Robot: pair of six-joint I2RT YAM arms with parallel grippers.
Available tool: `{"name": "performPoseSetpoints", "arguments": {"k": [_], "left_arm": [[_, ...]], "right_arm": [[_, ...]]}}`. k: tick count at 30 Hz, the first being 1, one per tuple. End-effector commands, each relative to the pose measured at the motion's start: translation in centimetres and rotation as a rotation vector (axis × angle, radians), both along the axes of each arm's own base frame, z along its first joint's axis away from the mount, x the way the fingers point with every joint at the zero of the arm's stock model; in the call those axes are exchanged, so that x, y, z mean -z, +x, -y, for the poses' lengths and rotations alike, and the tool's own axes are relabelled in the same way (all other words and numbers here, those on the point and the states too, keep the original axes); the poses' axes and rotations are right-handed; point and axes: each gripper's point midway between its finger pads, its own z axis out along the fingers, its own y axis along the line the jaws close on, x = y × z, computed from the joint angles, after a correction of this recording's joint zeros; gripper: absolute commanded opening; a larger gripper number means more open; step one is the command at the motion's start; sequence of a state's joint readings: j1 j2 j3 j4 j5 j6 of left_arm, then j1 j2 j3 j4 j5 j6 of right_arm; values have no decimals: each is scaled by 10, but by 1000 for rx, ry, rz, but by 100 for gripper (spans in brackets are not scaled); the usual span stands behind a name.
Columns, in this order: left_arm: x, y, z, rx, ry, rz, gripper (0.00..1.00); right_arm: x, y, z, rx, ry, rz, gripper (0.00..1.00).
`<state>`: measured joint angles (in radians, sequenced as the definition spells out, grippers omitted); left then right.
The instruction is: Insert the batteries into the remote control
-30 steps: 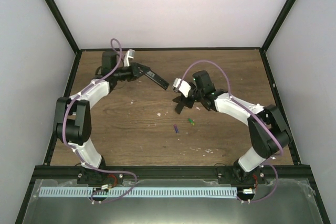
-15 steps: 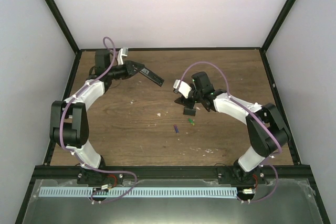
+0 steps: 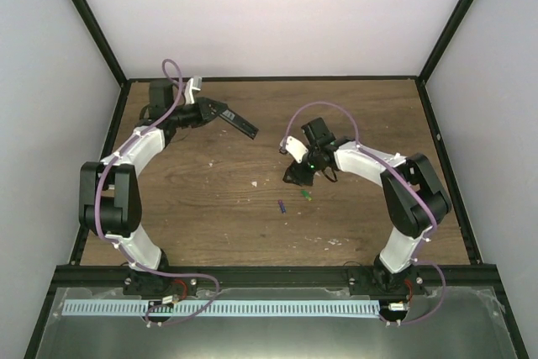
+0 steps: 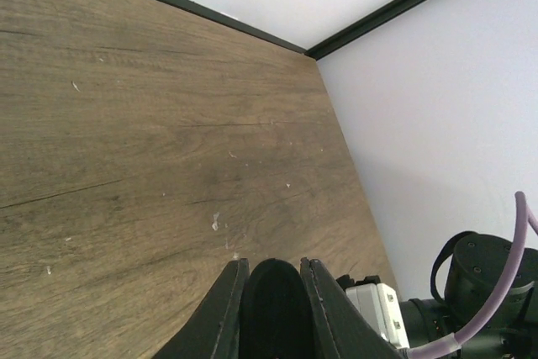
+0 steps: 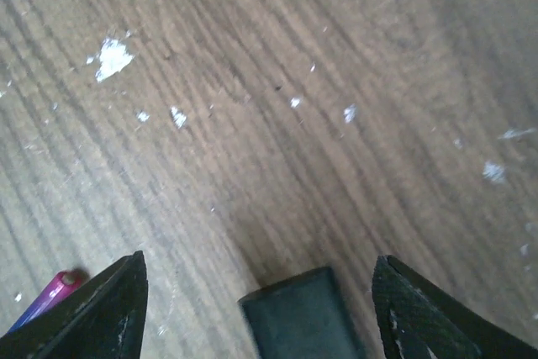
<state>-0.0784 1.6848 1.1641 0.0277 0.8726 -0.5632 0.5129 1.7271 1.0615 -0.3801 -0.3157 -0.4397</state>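
My left gripper (image 3: pixel 217 111) is shut on one end of the slim black remote control (image 3: pixel 242 124) and holds it above the far left of the table. In the left wrist view the fingers (image 4: pixel 227 308) clamp the remote's rounded black end (image 4: pixel 273 313). My right gripper (image 3: pixel 296 176) is open and low over the table's middle. In the right wrist view (image 5: pixel 256 260) a small flat black rectangular piece (image 5: pixel 303 321) lies between its wide-open fingers, touching neither. The purple-blue battery (image 3: pixel 282 206) and the green battery (image 3: pixel 305 195) lie just in front of it. The purple-blue battery also shows in the right wrist view (image 5: pixel 46 298).
White specks of debris (image 5: pixel 112 56) lie scattered on the wooden table (image 3: pixel 202 199). Black frame rails (image 3: pixel 101 170) edge the table, with white walls behind. The right arm's camera and cable (image 4: pixel 471 292) show at the left wrist view's lower right.
My left gripper has drawn the remote back toward the far left. My right gripper, which held the small black piece, has lowered to the table and opened, and the piece now lies between its fingers.
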Motion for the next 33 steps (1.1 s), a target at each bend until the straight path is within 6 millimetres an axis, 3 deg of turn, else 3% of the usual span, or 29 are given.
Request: {"name": "performPoseSetpoints", "arguments": {"k": [1, 5, 11, 18, 33], "left_arm": [[-21, 3, -3, 7, 6, 66, 0], [-18, 3, -4, 9, 4, 60, 0], [-17, 4, -4, 14, -3, 57, 0], [-17, 3, -3, 20, -9, 52, 0], [-13, 4, -3, 18, -10, 44, 0]], "right_arm": [[-10, -14, 6, 31, 8, -82, 66], [-14, -24, 5, 28, 28, -135, 69], [-2, -34, 10, 41, 13, -188, 71], [6, -25, 20, 83, -8, -191, 73], [28, -28, 24, 94, -43, -242, 75]]}}
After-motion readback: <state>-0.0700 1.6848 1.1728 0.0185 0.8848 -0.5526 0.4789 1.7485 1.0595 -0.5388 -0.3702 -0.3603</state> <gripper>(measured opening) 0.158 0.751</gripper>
